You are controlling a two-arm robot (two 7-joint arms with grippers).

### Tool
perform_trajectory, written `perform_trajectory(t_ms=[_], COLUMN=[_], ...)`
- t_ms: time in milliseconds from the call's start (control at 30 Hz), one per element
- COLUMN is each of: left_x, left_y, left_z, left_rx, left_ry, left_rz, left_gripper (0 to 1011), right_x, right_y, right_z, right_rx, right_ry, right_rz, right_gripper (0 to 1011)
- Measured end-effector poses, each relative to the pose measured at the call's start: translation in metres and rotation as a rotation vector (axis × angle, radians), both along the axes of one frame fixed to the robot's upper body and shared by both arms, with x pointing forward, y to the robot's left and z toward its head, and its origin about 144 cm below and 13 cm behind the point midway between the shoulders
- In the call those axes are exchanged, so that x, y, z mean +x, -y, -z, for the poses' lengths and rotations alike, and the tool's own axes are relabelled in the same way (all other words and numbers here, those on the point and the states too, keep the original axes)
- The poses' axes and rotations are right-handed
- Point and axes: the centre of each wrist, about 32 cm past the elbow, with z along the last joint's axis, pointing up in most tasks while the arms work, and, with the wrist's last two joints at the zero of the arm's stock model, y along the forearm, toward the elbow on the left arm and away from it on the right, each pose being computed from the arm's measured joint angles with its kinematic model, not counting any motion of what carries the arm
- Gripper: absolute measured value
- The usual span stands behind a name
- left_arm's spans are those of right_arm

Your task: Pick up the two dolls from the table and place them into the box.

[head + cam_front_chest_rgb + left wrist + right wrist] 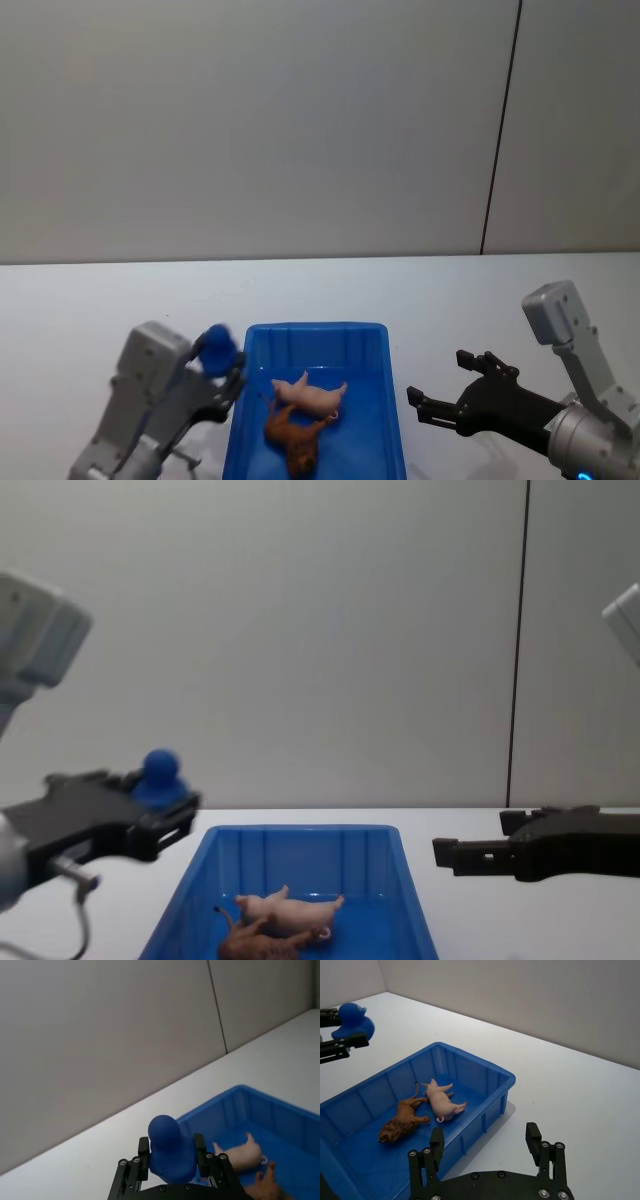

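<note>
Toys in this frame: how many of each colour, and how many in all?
Pink: 1, the pig in the box.
Brown: 1, the maned animal in the box.
Blue: 1, the blue toy held by the left gripper.
Total: 3.

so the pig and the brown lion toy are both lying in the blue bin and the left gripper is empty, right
Not quite. The pig and the brown lion toy do both lie in the blue bin, but the left gripper is not empty: it is shut on a blue toy shaped like a duck. The left wrist view shows it between the fingers.
</note>
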Motion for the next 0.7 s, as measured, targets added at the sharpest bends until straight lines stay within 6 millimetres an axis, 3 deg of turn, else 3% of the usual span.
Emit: perform_trajectory(t_ms=[133,233,400,567,700], left_x=[0.010,0.021,0.033,0.042,0.046], left_y=[0.011,0.022,0.036,0.048,0.054], left_z=[-0.006,-0.011,-0.017,-0.022,-0.025], left_rx=[0.003,0.002,0.001,0.000,-0.002], left_ry=[0.030,0.053,0.082,0.112,0.134], left_rz=[0.050,0.093,0.151,0.194,0.215], left_gripper=[634,695,882,996,1003], right_x=[0.000,0.000,0.000,0.000,0.000], right_y=[0.000,0.000,0.000,0.000,0.000], right_z=[0.000,0.000,0.000,0.000,0.000], right_rx=[0.000,0.000,0.000,0.000,0.000], right_ry=[0.000,0.000,0.000,0.000,0.000], right_rz=[0.000,0.000,0.000,0.000,0.000], right_gripper=[1003,1003,1003,1003,1003])
